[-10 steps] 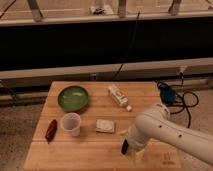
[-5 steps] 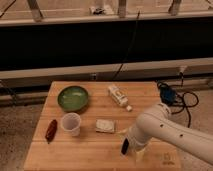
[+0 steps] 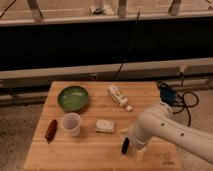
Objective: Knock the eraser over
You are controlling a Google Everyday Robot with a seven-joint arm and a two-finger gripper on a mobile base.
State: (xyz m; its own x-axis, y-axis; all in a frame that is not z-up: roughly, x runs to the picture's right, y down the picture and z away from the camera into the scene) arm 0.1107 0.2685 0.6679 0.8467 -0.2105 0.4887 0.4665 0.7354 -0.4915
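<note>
The eraser (image 3: 125,145) is a slim black block standing upright on the wooden table (image 3: 90,155), near the front edge and right of centre. My gripper (image 3: 136,148) is at the end of the white arm (image 3: 165,131), low over the table just right of the eraser. I cannot tell whether it touches the eraser. The arm hides the table behind the gripper.
A green bowl (image 3: 73,97) stands at the back left. A clear cup (image 3: 71,123) and a flat white square packet (image 3: 105,125) are mid-table, left of the eraser. A dark red elongated object (image 3: 51,130) lies at the left edge. A white tube (image 3: 119,96) lies at the back. Cables (image 3: 172,96) trail off the right edge.
</note>
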